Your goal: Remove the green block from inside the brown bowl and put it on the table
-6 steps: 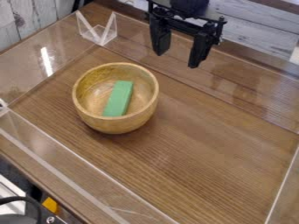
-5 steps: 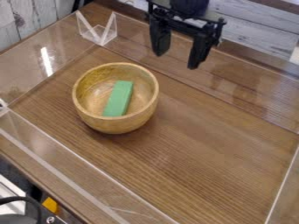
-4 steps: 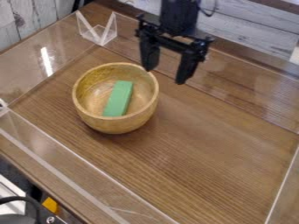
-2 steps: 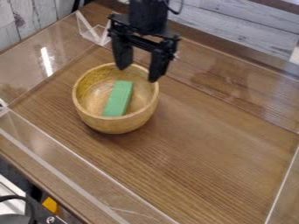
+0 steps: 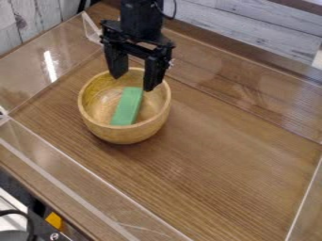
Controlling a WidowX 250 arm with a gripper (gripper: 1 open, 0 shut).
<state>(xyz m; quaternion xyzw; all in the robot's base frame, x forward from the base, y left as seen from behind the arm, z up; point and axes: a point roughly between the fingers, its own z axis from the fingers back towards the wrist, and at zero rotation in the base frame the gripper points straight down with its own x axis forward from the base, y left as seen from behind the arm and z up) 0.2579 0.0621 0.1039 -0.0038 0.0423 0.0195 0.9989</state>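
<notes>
The brown bowl (image 5: 96, 127) sits on the table (image 5: 227, 141), left of centre. Inside it lies the green block (image 5: 127, 106), a flat bar slanting from the bowl's floor up toward the far rim. My black gripper (image 5: 135, 80) hangs open over the bowl's far rim, just above the block's upper end. One fingertip points down at the left of the block's top end, the other at its right. Nothing is between the fingers, and they do not touch the block.
Clear plastic walls (image 5: 75, 179) edge the tabletop at front, left and right. A clear triangular plastic piece (image 5: 104, 31) stands at the back left. Bare wood lies to the right of the bowl and in front of it.
The gripper has travelled from the back right of the table leftward and down to above the bowl's far rim, staying open. The bowl and block have not moved.
</notes>
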